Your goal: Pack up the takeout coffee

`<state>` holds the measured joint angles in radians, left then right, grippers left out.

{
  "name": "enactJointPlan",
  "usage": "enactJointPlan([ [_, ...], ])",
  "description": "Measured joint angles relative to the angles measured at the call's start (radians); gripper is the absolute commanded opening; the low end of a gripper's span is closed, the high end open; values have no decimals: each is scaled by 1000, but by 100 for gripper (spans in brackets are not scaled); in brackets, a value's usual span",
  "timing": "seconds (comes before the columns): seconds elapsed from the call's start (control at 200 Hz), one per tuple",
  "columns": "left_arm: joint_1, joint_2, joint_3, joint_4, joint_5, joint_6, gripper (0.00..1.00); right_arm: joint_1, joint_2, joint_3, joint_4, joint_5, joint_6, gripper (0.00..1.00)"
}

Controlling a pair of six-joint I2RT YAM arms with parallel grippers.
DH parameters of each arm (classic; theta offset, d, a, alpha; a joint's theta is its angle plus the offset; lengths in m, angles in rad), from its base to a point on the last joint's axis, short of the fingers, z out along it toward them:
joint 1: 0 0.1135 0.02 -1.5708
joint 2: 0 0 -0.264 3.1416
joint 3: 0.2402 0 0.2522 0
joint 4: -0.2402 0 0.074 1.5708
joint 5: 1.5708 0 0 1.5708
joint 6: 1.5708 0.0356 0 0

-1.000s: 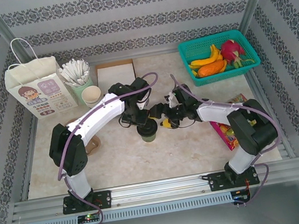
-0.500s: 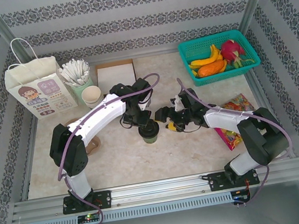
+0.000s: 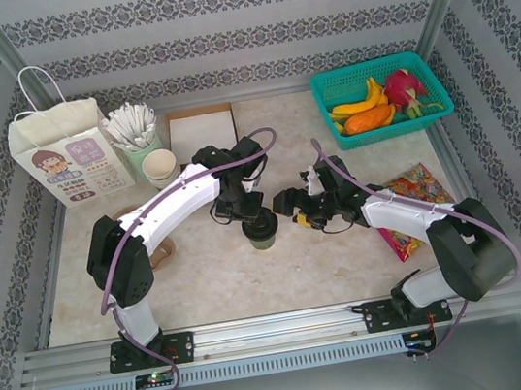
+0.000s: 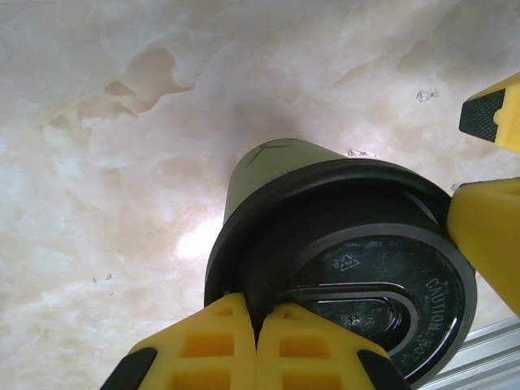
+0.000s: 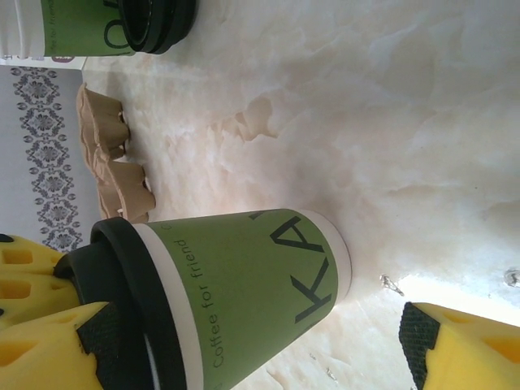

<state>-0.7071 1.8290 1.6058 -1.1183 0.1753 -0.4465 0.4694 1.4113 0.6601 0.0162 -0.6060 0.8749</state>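
— Left tool (image 3: 254,214), from above?
— Down on the takeout coffee (image 3: 264,234), mid-worktop (image 3: 205,282); right tool (image 3: 288,201) just beside.
— Left wrist?
— Fingers (image 4: 219,345) pinched together on the lid (image 4: 366,276) rim.
— Right wrist?
— Jaws wide apart, takeout coffee seen between them

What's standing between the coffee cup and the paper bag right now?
The stacked cream cups and the cup of white sticks stand right beside the paper bag, near the path of the takeout coffee; lifting over likely clears them.
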Motion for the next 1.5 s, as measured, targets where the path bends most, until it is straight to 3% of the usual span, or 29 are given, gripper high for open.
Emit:
enactJointPlan([
  [0.34, 0, -1, 0, -23, -22, -23, 0, 13, 43, -7, 71, -3, -30, 89],
  [0.415, 0, -1, 0, -23, -23, -31, 4, 13, 38, -7, 71, -2, -30, 90],
  [0.56, 0, -3, 0, -23, -22, -40, 12, 28, -18, -8, 23, 34, -38, 89],
  [0.774, 0, -3, 6, -5, -23, -68, 16, 65, -140, -8, -6, 48, -79, 82],
  [0.904, 0, -3, 21, -3, -23, -77, 19, 78, -122, -5, -14, 54, -83, 75],
  [1.304, 0, -3, 35, -2, -17, -79, 19, 105, -77, 34, -29, 84, -82, 75],
  [1.504, 0, -3, 35, -1, 5, -78, 21, 105, -41, 51, -41, 105, -82, 70],
])
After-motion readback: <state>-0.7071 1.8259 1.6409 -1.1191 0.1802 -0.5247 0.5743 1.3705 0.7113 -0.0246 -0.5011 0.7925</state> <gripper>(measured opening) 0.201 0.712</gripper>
